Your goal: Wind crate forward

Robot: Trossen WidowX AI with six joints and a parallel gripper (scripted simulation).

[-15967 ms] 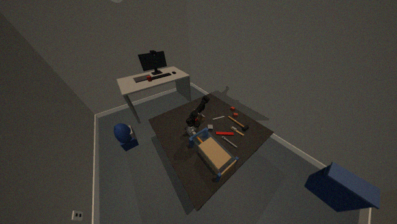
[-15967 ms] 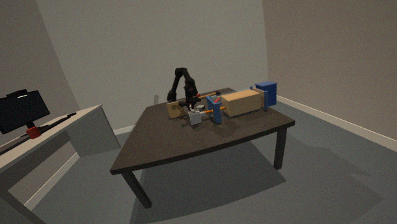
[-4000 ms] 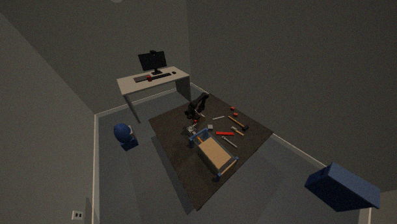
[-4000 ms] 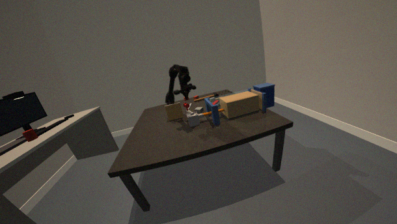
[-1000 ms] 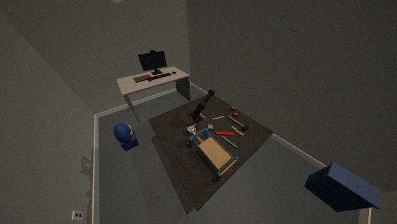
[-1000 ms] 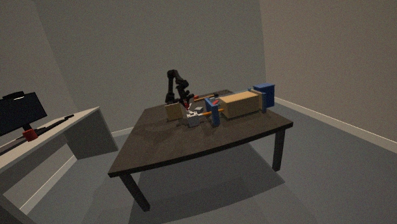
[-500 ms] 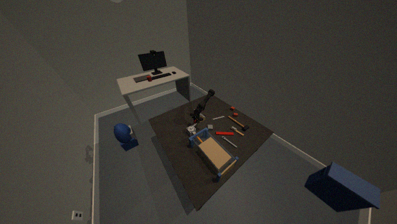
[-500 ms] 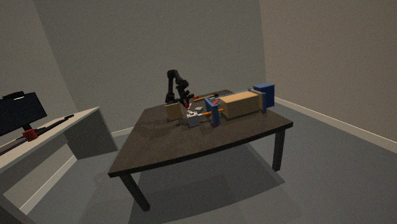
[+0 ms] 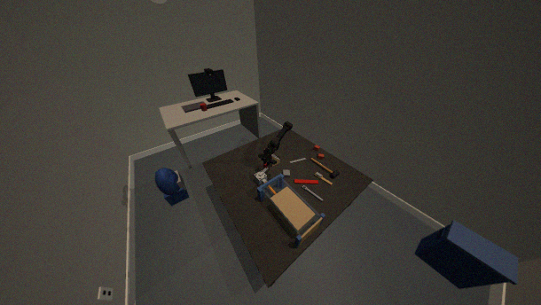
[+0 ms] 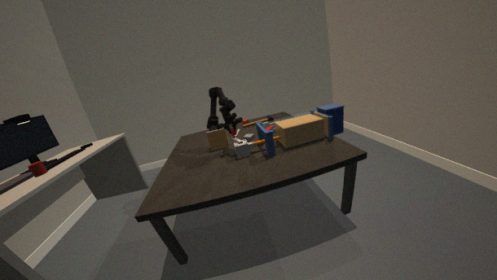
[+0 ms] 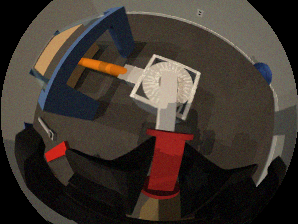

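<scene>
The black gripper (image 9: 266, 163) (image 10: 236, 127) (image 11: 166, 141) has its fingers drawn well in, though not all the way, and they are clamped on the red grip of the handle (image 9: 265, 166) (image 10: 234, 133) (image 11: 168, 161). That's the part made for turning, so I take it the hold is meant for cranking. From the grip, a pale arm reaches away from the fingers and over the top of the winch (image 9: 261, 176) (image 10: 243, 151) (image 11: 187, 107), just beyond them. It looks seated in the round hole, but I can't see the key itself.

To the left of the winch in the wrist view, an orange strap (image 9: 271, 189) (image 10: 260, 142) (image 11: 102, 66) runs through the blue frame (image 9: 262, 193) (image 10: 271, 144) (image 11: 75, 60) to the crate (image 9: 293, 207) (image 10: 301, 129) (image 11: 56, 46). The crate lies flat between clear panels, its front still short of the frame, so there's winding left to do. I'd expect the grip to need to travel in a level circle around the winch; lifting could pull the key out, and hauling too hard at the end might tip the crate.
</scene>
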